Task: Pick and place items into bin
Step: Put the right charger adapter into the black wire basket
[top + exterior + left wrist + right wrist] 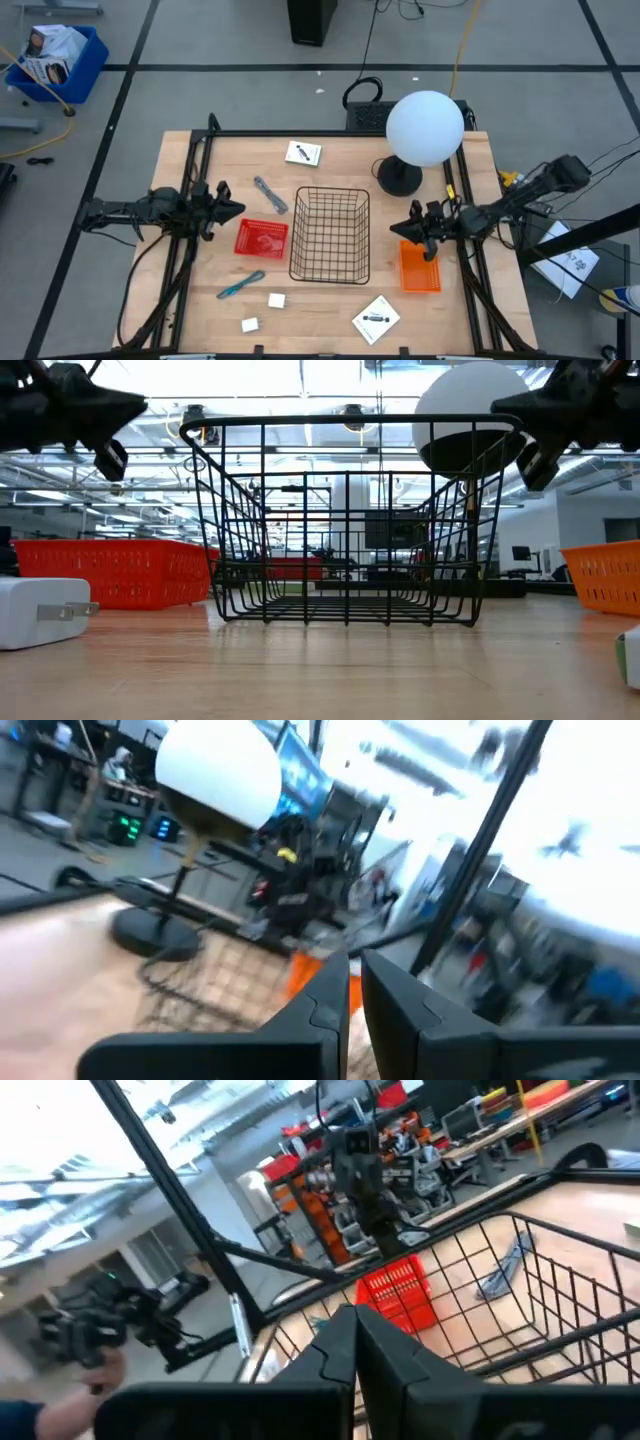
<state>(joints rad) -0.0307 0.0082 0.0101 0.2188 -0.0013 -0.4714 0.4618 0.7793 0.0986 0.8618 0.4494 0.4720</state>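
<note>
The items lie loose on the table in the high view. One white card (303,153) is near the far edge and another (376,318) near the near edge. A grey bent piece (270,195), a teal tool (240,285) and two white blocks (277,299) (250,324) lie left of the black wire basket (330,235). My left gripper (235,210) hovers shut above the red bin (261,238), holding nothing. My right gripper (398,230) hovers shut between the basket and the orange bin (420,268), also holding nothing.
A lamp with a white globe (425,128) and a dark base (399,178) stands at the far right of the table. In the low view a white block (40,610) lies at the near left. Bare wood shows along the near edge between the items.
</note>
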